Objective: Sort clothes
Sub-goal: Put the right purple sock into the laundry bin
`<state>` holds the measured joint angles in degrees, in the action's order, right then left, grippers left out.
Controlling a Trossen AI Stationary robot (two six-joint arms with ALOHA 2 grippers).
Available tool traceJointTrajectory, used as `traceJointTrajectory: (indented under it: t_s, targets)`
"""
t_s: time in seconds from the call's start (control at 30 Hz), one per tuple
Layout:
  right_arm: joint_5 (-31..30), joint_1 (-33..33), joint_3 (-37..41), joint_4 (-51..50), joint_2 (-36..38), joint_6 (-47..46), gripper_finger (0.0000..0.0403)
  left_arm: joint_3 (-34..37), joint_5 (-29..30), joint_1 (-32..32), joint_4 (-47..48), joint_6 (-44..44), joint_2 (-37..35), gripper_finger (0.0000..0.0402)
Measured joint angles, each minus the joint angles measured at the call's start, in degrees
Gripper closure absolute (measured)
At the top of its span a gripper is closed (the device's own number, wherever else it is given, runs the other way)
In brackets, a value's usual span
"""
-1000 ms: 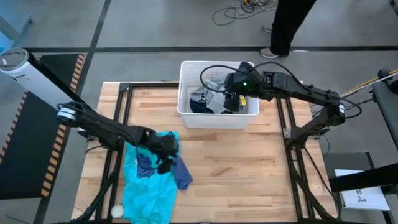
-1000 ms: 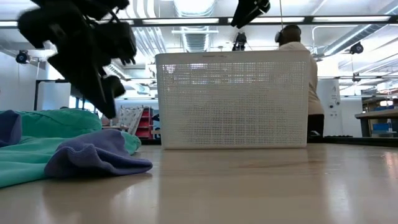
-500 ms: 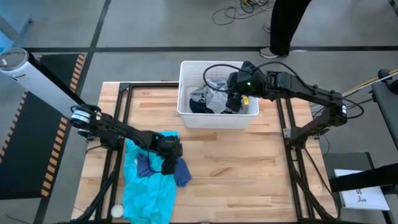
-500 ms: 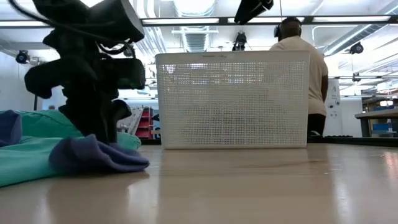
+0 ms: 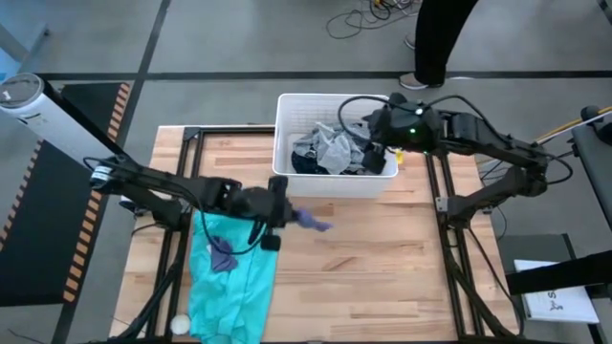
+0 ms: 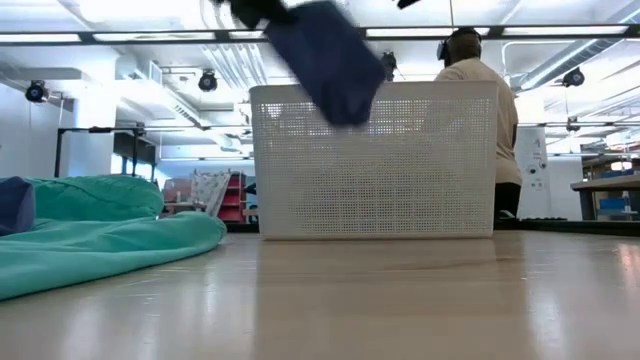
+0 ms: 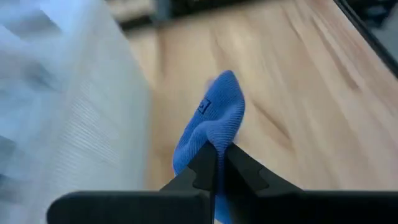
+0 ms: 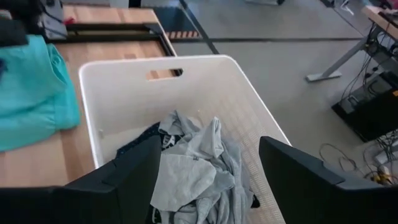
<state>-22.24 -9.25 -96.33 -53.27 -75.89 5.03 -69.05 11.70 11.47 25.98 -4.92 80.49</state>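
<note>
1. Purple-blue fabric was what your left gripper [image 5: 287, 215] had its fingers clamped on: a small purple piece [image 7: 211, 124] held off the table, just in front of the basket [image 5: 283, 143].
2. You had a grey garment [image 8: 193, 165] and a dark white-printed one [image 5: 308, 158] lying inside the basket, so part of the sorting looked done.
3. You still had the large turquoise garment [image 5: 229, 287] spread on the table near the left edge, with another small purple piece [image 5: 223, 256] resting on it.
4. Your right gripper [image 5: 375, 145] hung over the basket's right side with its fingers apart, holding nothing.
5. By my judgement you were somewhere mid-task, with at least the turquoise pile left to place.
</note>
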Motion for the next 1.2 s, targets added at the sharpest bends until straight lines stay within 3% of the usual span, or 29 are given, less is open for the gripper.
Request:
traceJointTrajectory:
  t_s: [0.13,0.23,0.4,0.53,0.67,0.9,1.07,1.2]
  targets:
    - [-0.24,0.57,0.00,0.12,2.09,-0.68,0.0151,-6.31,7.62,-3.37,-0.32,-6.65,-1.34,0.0400]
    - [-0.26,0.76,0.00,0.36,3.22,-0.86,0.0153,-9.20,7.81,-8.36,-2.02,-10.06,-1.36,0.0400]
    - [-0.24,0.76,0.00,0.41,4.13,-0.71,0.0150,-10.84,2.04,-20.30,-9.00,-12.94,0.31,0.0401]
    - [-0.25,0.76,0.00,0.43,4.07,-0.50,0.0151,-12.85,-8.51,-30.88,-10.61,-9.85,4.27,0.0401]
    - [-0.24,0.76,0.00,0.37,3.49,0.03,0.0157,-14.36,-15.49,-37.47,-10.03,-7.47,10.29,0.0401]
    - [-0.22,0.76,0.02,-0.06,3.34,0.15,0.0164,-14.81,-18.38,-39.17,-4.25,-7.93,19.67,0.0375]
    - [-0.22,0.76,0.02,-0.57,3.35,0.16,0.0156,-14.76,-18.40,-37.39,-1.48,-8.76,22.00,0.0306]
    - [-0.21,0.77,0.03,-1.74,3.35,1.98,0.0156,-14.74,-17.86,-35.46,-0.24,-9.55,19.28,0.0240]
